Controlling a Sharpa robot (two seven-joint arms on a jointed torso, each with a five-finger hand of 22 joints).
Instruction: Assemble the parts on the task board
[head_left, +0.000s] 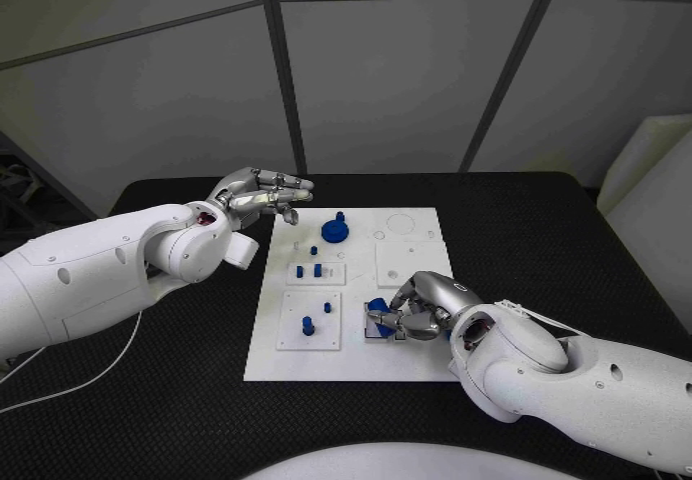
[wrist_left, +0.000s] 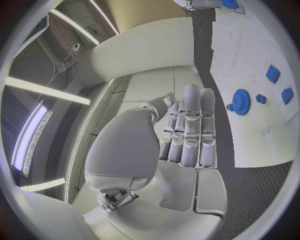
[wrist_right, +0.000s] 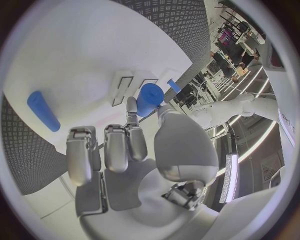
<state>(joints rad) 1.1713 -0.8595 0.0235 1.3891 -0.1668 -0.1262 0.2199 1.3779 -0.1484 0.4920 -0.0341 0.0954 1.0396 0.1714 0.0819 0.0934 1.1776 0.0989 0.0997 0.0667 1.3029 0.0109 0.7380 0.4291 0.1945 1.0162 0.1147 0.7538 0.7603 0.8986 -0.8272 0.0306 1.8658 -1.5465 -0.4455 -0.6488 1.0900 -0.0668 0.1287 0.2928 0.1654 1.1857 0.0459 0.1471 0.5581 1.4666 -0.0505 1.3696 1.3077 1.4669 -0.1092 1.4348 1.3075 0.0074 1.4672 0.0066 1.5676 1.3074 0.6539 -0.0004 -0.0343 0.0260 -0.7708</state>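
The task board (head_left: 411, 365) lies in the middle of the black tabletop (head_left: 577, 230), a white plate with smaller raised white panels on it, and the assembly looks partly done. A blue gear (head_left: 336, 230) with a knob on top sits near the board's far edge, toward its left side; two small blue pegs (head_left: 309, 270) stand side by side in a panel at the middle of the left half, with a smaller blue stud (head_left: 313, 249) just beyond them, and a blue pin (head_left: 307, 324) and a smaller blue peg stand upright in the panel nearest the near-left corner. The square panel on the far right half appears still unfilled, so at least that station seems left to do, though its sockets are too small to read. The right robot hand (head_left: 408, 318) is down on the board's near-right part, its fingers curled around a blue cylindrical part (wrist_right: 150, 99) that it pinches between thumb and fingers over a slotted panel; I judge this the piece now being seated. Another blue rod (wrist_right: 43, 110) lies flat on the board near that hand. The left robot hand (head_left: 264, 196) hovers beyond the board's far-left corner, holding nothing, its fingers loosely bent and apart.
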